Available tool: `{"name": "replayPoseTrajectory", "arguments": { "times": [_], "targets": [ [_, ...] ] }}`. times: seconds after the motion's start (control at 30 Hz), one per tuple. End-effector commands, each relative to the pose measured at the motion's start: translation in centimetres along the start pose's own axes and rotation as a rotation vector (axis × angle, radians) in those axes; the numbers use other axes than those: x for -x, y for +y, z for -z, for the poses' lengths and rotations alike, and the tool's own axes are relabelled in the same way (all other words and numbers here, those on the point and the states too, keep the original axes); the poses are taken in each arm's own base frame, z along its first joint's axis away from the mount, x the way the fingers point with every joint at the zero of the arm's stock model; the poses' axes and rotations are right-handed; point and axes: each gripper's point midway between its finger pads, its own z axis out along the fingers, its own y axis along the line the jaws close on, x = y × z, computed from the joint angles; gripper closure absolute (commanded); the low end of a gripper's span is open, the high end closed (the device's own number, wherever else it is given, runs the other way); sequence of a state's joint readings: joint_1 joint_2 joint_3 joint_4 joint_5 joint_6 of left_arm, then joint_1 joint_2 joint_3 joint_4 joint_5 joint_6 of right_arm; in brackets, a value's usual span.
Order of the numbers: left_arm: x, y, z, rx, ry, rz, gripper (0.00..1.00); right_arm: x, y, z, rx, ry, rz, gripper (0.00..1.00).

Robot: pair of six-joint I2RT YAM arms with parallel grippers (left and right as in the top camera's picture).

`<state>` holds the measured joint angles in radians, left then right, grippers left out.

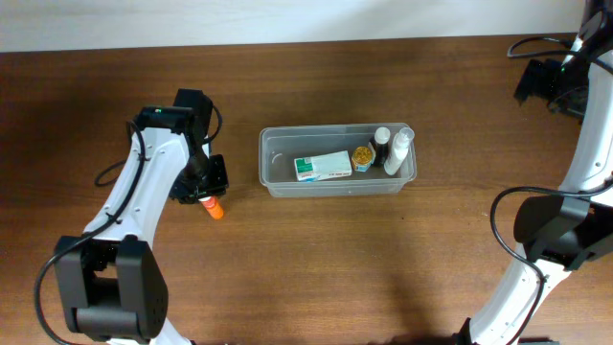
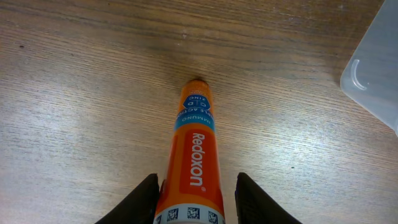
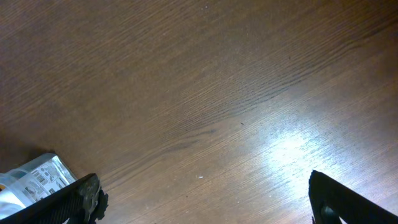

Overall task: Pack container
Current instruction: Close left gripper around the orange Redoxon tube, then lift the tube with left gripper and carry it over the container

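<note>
The container, a clear rectangular tub, stands at the table's middle. It holds a green-and-white box, a small jar of yellow contents, a dark bottle with a white cap and a white bottle. An orange Redoxon tube stands on the table left of the tub. My left gripper straddles the tube. Its left finger touches the tube and its right finger stands a little apart. My right gripper is wide open and empty over bare table, at the far right.
The tub's corner shows at the right edge of the left wrist view. A clear object with printed markings shows at the lower left of the right wrist view. Cables hang by both arms.
</note>
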<state>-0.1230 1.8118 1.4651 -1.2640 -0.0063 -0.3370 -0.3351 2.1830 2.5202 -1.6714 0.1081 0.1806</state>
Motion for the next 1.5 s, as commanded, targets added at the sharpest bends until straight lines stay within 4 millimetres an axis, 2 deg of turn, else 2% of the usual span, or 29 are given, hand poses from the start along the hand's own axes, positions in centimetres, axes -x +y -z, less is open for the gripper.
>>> {"name": "replayPoseTrajectory", "arguments": {
  "times": [0.0, 0.23, 0.33, 0.63, 0.83, 1.07, 1.2, 1.33, 1.47],
  "targets": [
    [-0.2, 0.0, 0.6, -0.016, -0.013, 0.002, 0.61, 0.0, -0.6, 1.3, -0.005, -0.033, -0.013, 0.02],
    [-0.2, 0.1, 0.6, -0.013, -0.015, 0.002, 0.62, 0.0, -0.6, 1.3, -0.005, -0.033, -0.013, 0.02],
    [-0.2, 0.1, 0.6, -0.013, -0.015, 0.002, 0.69, 0.0, -0.6, 1.3, -0.005, -0.033, -0.013, 0.02],
    [-0.1, 0.0, 0.7, -0.014, -0.019, -0.008, 0.7, 0.0, -0.6, 1.3, -0.005, -0.033, -0.013, 0.02],
    [1.1, -0.5, 2.5, -0.031, -0.07, -0.023, 0.77, 0.0, -0.6, 1.3, -0.005, -0.033, -0.013, 0.02],
    [3.8, -1.4, 7.8, -0.075, -0.204, -0.038, 0.77, 0.0, -0.6, 1.3, -0.005, -0.033, -0.013, 0.01],
    [5.7, -2.4, 12.2, -0.124, -0.328, -0.052, 0.76, 0.0, -0.6, 1.3, -0.005, -0.033, -0.013, 0.02],
    [6.6, -4.7, 16.7, -0.202, -0.445, -0.091, 0.76, 0.0, -0.6, 1.3, -0.005, -0.033, -0.013, 0.02],
    [6.2, -7.9, 20.0, -0.254, -0.535, -0.166, 0.76, 0.0, -0.6, 1.3, -0.005, -0.033, -0.013, 0.02]
  ]
}}
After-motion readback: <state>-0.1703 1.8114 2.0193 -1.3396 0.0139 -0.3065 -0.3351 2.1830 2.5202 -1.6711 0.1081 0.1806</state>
